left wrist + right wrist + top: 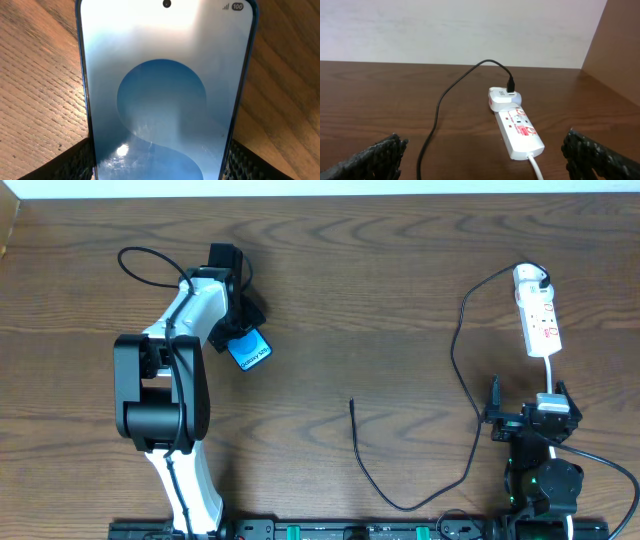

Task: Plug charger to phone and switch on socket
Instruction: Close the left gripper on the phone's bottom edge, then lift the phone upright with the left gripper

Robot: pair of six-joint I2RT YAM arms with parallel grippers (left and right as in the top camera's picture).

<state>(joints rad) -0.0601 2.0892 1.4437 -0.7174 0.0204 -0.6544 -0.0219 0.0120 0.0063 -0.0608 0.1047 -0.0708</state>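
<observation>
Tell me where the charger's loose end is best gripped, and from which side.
Grip the charger just behind its plug tip, coming straight down with the open right gripper, fingers across the cable. That stretch lies flat, nearly straight and apart from everything else, so a short grip probably keeps the tip steady for the phone.

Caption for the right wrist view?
Open right gripper facing the socket, adapter plugged in, charger cable trailing left.

Overhead looks straight down on the whole surface point(350, 300). Left wrist sits very close over the phone point(165, 100); right wrist looks low across the surface at the socket point(520, 131), both also visible overhead.
</observation>
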